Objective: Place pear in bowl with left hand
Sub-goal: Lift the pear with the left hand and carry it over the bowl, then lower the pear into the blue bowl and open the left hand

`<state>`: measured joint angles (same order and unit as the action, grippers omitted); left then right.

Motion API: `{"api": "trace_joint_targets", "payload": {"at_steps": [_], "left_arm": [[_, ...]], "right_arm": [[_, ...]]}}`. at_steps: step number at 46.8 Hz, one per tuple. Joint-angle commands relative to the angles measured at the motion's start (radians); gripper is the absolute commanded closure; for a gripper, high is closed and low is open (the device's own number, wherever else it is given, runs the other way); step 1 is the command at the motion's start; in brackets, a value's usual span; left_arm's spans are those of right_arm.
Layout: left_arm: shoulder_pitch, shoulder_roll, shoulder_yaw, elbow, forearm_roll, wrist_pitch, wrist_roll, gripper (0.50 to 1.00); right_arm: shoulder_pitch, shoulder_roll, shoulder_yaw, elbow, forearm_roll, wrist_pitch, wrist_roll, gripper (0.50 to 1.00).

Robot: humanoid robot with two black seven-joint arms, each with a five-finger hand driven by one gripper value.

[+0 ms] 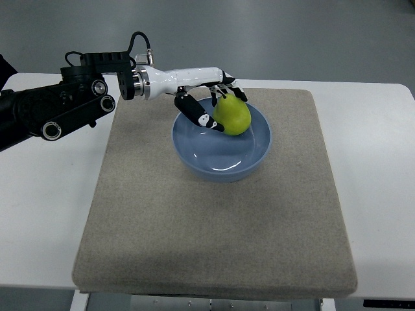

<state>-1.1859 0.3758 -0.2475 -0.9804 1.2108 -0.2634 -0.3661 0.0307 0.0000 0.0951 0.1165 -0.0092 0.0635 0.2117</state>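
left arm (39, 110) cut off at left edge

From where I stood, no writing, label, brand or number could be read on anything on the desk (376, 162).

The round pale-blue bowl (222, 142) sits toward the far middle of the grey-beige felt mat (214, 220), and its far half is taken up by the yellow-green pear (233, 115) and the white-and-black left hand (209, 103) with its fingers (201, 116) around the fruit. The bowl's near half lies open from above. Near, left and right of the bowl the mat is bare, as is the white surface (379, 181) on both sides.
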Motion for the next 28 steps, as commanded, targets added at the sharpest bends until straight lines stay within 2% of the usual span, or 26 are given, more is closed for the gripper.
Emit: {"api": "trace_joint_targets", "payload": {"at_steps": [1, 23, 26, 28], "left_arm": [[0.008, 0.000, 0.016, 0.000, 0.001, -0.007, 0.000, 1.000], [0.023, -0.018, 0.051, 0.014, -0.002, 0.007, 0.000, 1.000], [0.026, -0.018, 0.050, 0.014, -0.010, 0.007, 0.000, 0.845], [0.026, -0.020, 0.050, 0.014, -0.016, 0.007, 0.000, 0.761]], "right_arm": [[0.000, 0.000, 0.000, 0.000, 0.000, -0.001, 0.000, 0.574], [0.000, 0.000, 0.000, 0.000, 0.000, 0.001, 0.000, 0.574], [0.000, 0.000, 0.000, 0.000, 0.000, 0.001, 0.000, 0.574], [0.000, 0.000, 0.000, 0.000, 0.000, -0.001, 0.000, 0.574]]}}
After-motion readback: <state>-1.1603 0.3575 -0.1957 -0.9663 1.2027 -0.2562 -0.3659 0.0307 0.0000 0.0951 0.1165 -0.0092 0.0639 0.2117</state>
